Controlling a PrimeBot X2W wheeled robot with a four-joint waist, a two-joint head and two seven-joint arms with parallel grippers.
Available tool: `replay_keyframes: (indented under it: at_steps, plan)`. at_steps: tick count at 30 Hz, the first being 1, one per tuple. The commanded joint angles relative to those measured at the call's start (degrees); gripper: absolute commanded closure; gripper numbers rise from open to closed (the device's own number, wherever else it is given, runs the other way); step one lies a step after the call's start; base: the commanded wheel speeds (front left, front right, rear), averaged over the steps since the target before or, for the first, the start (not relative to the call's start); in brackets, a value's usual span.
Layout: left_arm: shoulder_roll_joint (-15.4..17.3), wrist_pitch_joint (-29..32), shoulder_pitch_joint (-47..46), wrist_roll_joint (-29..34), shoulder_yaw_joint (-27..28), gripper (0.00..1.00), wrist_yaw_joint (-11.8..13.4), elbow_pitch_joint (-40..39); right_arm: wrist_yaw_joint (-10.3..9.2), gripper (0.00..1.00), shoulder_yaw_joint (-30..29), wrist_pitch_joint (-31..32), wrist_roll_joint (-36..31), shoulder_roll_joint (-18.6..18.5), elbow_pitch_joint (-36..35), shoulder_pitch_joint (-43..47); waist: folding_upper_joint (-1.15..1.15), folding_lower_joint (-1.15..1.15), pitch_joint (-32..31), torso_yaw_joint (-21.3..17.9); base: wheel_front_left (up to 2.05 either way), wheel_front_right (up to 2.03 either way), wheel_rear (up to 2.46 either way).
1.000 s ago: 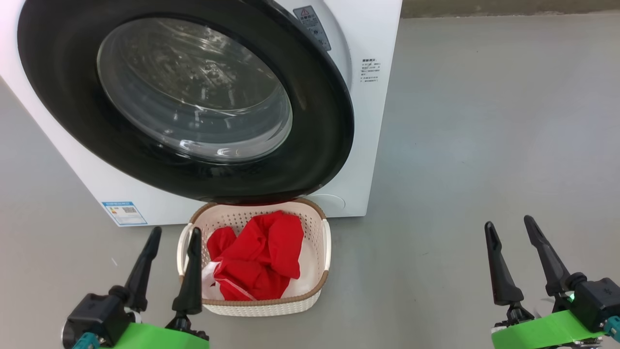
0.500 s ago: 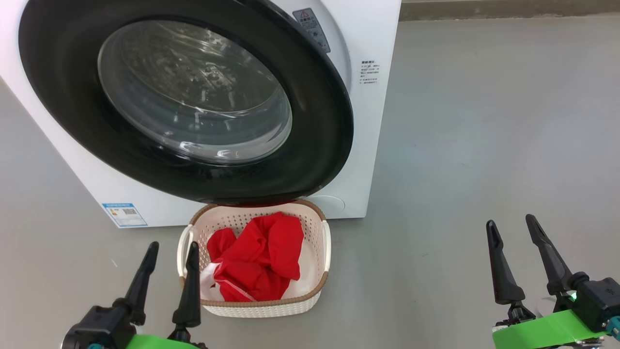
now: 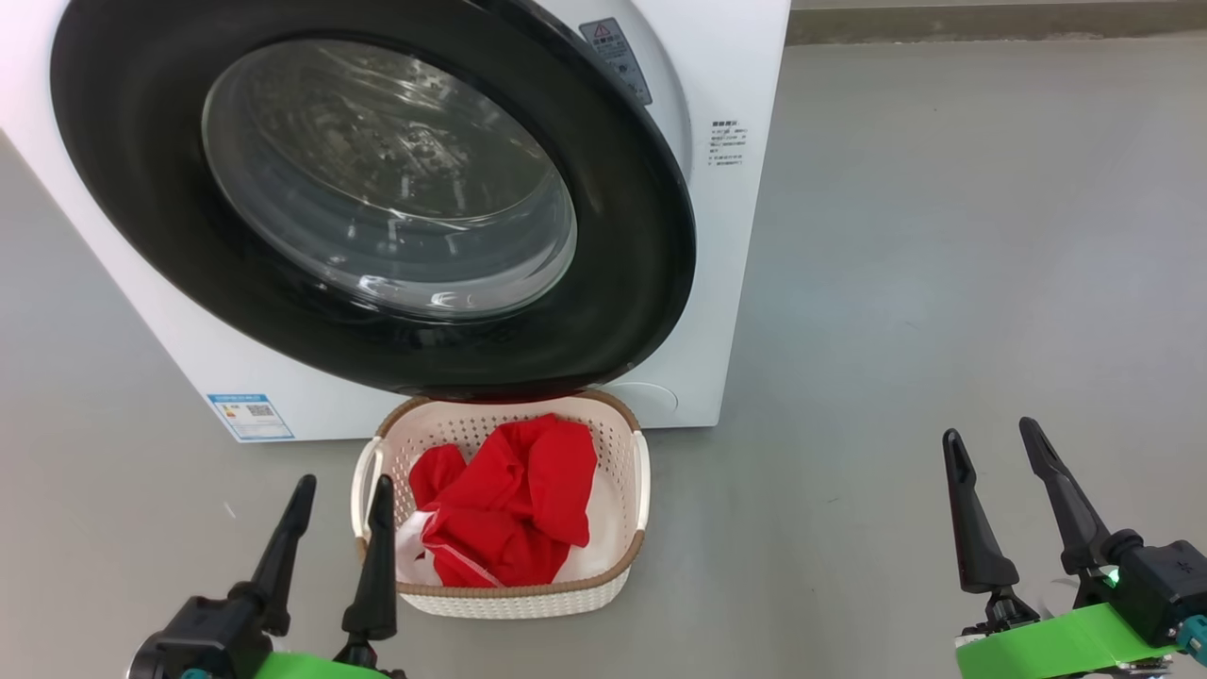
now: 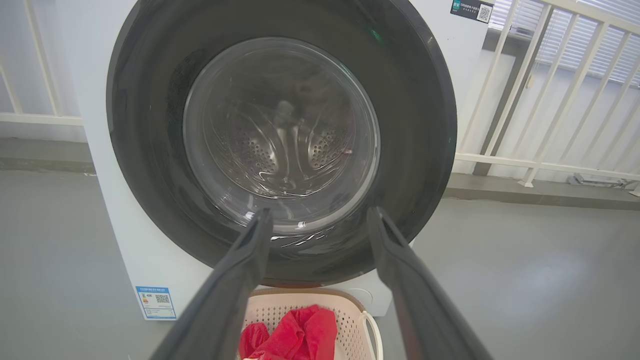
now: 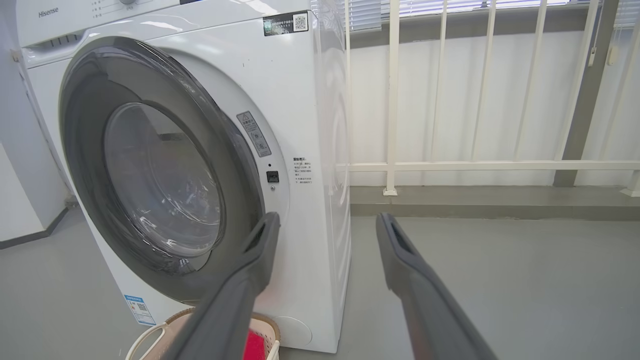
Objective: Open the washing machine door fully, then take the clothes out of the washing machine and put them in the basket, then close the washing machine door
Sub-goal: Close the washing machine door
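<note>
The washing machine (image 3: 740, 283) is a white box, and its round black washing machine door (image 3: 387, 179) stands slightly ajar, its right edge off the front panel. Directly below the door sits the basket (image 3: 514, 599) with the red clothes (image 3: 514, 514) piled inside. My left gripper (image 3: 344, 483) is open and empty just left of the basket's near corner. Far to the right, over bare floor, my right gripper (image 3: 989, 431) is open and empty. The left wrist view has the left gripper (image 4: 320, 212) facing the door (image 4: 280, 125). In the right wrist view the right gripper (image 5: 327, 217) faces the machine's right corner (image 5: 320, 100).
Grey floor (image 3: 943, 283) spreads wide to the right of the machine. A white railing (image 5: 450, 165) on a low kerb runs behind and to the right. A blue label (image 3: 250, 417) sits low on the machine's front.
My left gripper has drawn back toward the bottom of the head view. The camera has shifted slightly. The right gripper, door, basket and clothes stay as they were.
</note>
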Motion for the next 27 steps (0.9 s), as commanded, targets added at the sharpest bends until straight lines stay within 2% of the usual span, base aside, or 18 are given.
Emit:
replay_keyframes:
  at_steps: [1, 3, 4, 5, 6, 18, 27]
  plan:
    - [0.6, -0.7, -0.6, 0.9, 1.8, 0.0, -0.3, -1.0, 0.36, 0.0, 1.3, -0.4, 0.7, -0.7, -1.5, -0.5, 0.0, 0.0, 0.0, 0.2, 0.0, 0.0, 0.0]
    - [0.5, -0.7, -0.6, 1.0, 1.5, 0.0, -0.4, -1.1, 0.36, 0.0, 1.6, -0.4, 0.6, -0.7, -1.5, -0.5, 0.0, 0.0, 0.0, 0.5, 0.0, 0.0, 0.0]
    - [0.4, -0.7, -0.6, 1.1, 1.3, 0.0, -0.4, -1.3, 0.36, 0.49, 1.9, -0.4, 0.4, -0.7, -1.4, -0.6, 0.0, 0.0, 0.1, 0.7, 0.0, 0.0, 0.0]
    - [0.2, -0.7, -0.8, 1.1, 1.0, 0.0, -0.4, -1.5, 0.36, 0.8, 2.2, -0.4, 0.2, -0.7, -1.2, -0.9, 0.0, 0.0, 0.4, 1.2, 0.0, 0.0, 0.0]
    - [0.1, -0.7, -1.0, 1.1, 0.9, 0.0, -0.5, -1.7, 0.36, 1.0, 2.4, -0.4, 0.1, -0.7, -1.1, -1.2, 0.0, 0.0, 0.5, 1.5, 0.0, 0.0, 0.0]
    - [-0.5, -0.7, -2.6, 1.5, 0.1, 0.0, -1.2, -3.9, 0.36, 1.0, 6.2, -0.4, -1.7, -0.7, 1.5, -7.7, 0.0, 0.0, 3.8, 4.7, 0.0, 0.0, 0.0]
    - [-1.4, -0.7, -4.3, 2.0, 0.5, 0.0, -2.0, -5.6, 0.36, 1.0, 10.6, -0.4, -1.1, -0.7, 5.8, -17.1, 0.0, 0.0, 7.9, 5.9, 0.0, 0.0, 0.0]
